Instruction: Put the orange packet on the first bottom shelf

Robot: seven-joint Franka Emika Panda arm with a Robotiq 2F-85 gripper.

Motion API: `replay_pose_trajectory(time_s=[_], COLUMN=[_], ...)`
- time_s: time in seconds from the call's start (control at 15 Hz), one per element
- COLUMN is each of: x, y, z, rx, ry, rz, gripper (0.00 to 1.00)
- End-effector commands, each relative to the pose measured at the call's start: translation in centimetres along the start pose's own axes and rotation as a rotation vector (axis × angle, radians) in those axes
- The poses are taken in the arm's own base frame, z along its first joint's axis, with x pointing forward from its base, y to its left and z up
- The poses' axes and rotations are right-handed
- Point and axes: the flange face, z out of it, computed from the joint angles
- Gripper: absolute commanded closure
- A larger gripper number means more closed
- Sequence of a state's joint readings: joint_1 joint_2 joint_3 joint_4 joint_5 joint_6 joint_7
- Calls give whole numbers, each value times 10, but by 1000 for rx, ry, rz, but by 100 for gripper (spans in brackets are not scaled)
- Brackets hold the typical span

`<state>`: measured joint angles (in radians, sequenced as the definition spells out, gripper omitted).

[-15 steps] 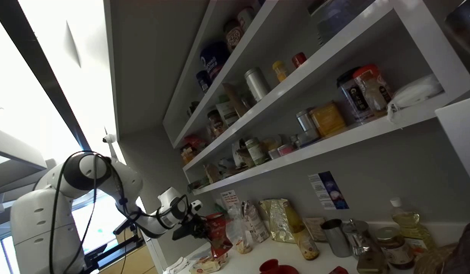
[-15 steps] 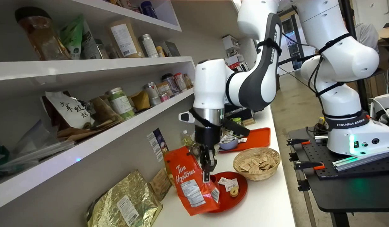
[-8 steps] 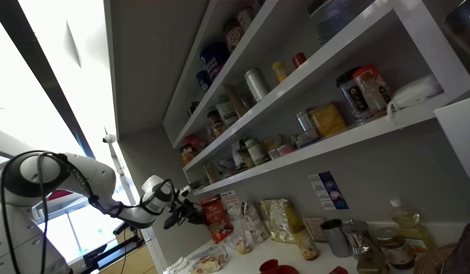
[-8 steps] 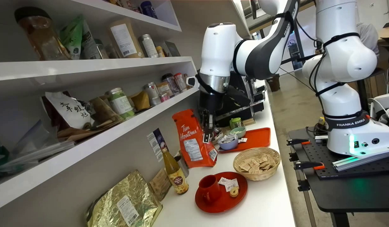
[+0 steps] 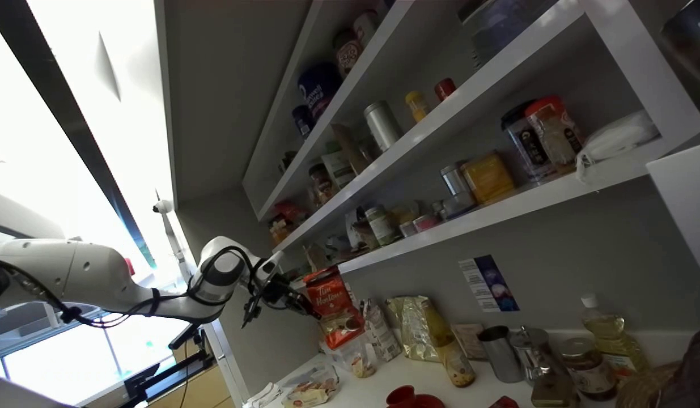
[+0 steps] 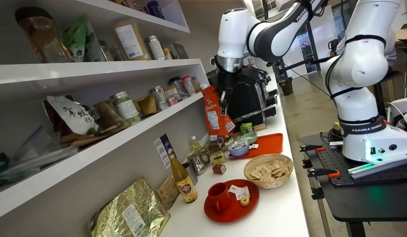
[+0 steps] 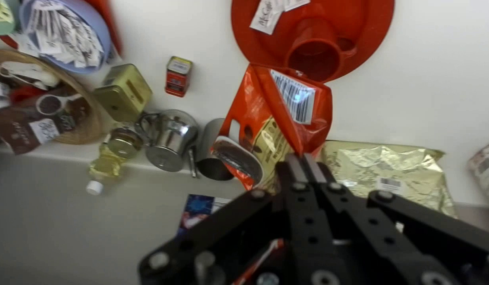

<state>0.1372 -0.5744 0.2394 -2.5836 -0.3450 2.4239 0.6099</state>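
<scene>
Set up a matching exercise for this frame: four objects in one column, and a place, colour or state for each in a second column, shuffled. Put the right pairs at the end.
Things
1. Tim Hortons bag
2. red mug
3. lavender bowl
4. crumpled foil bag

Places, colours, states
A. holding white sachets
B. gold, with a white label
C. on the red plate
D. held by the jaws above the white counter

Pairs: 1-D; 2-C; 3-A; 4-B
</scene>
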Motion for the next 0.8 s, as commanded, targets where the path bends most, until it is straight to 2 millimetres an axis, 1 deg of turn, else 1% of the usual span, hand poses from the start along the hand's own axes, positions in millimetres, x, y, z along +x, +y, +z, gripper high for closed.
replay_pose_trajectory(time_s=[0.0, 0.13, 0.33, 0.47, 0.6, 0.73], x=[10, 19, 29, 42, 59, 79], y=[93, 152, 244, 299, 343, 366], z=[-8, -7, 2, 8, 8, 13], rx=[-44, -48, -23, 0, 18, 29], ry=[-21, -56, -112, -158, -185, -221], rz=[120, 158, 196, 191, 178, 137], gripper=[99, 99, 99, 99, 99, 99])
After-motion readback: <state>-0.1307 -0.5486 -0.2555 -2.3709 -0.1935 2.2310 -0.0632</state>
